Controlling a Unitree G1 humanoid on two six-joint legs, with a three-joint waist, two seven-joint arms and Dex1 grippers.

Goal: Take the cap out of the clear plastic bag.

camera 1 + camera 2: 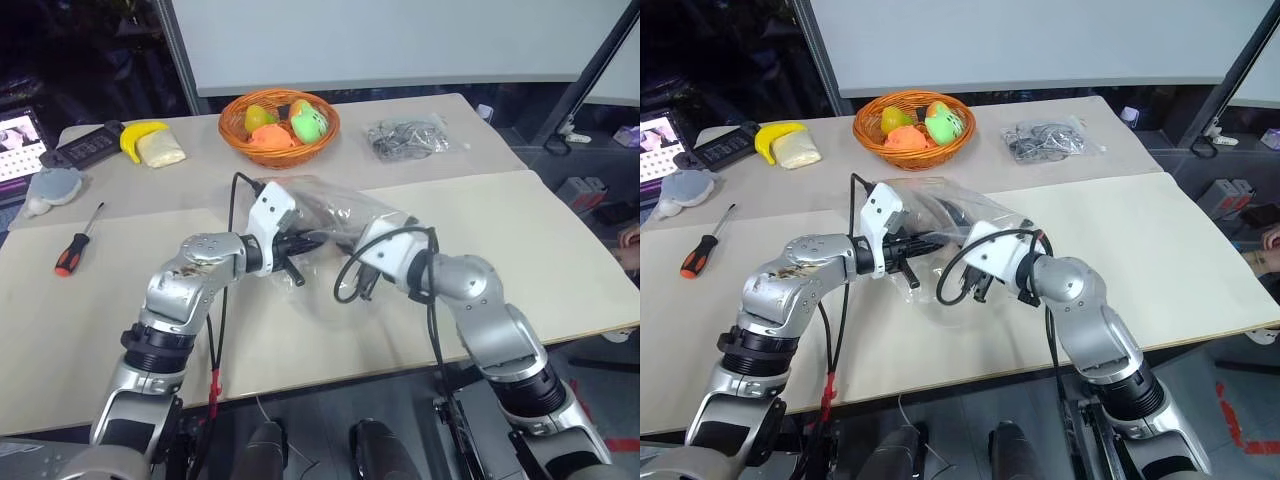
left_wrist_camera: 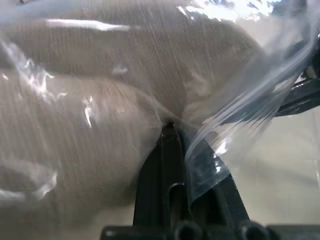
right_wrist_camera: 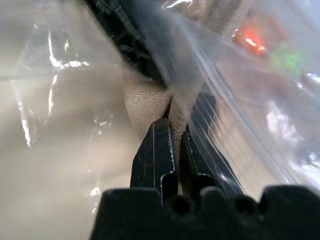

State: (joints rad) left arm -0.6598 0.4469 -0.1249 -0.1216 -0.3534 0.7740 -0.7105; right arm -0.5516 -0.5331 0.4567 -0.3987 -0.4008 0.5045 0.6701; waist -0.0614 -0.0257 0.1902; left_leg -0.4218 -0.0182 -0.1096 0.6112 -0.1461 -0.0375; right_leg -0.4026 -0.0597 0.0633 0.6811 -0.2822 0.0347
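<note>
The clear plastic bag (image 1: 345,212) is held crumpled above the middle of the table, between my two grippers. My left gripper (image 1: 300,246) is shut, pinching the bag's film (image 2: 235,115). Behind that film shows the beige cap (image 2: 100,150). My right gripper (image 1: 962,250) comes in from the right with its tips inside the bag. It is shut on a fold of the cap's beige fabric (image 3: 147,102), and my left gripper's black fingers show just above that fold. The two grippers sit close together, nearly tip to tip. Most of the cap is hidden by glare and wrinkles.
At the back of the table stands a wicker basket (image 1: 240,135) of toy fruit. A smaller clear bag of grey items (image 1: 405,138) lies to its right. Toward the left are a banana (image 1: 140,135), a screwdriver (image 1: 75,245), a grey-blue lump (image 1: 55,188) and a dark device (image 1: 85,148).
</note>
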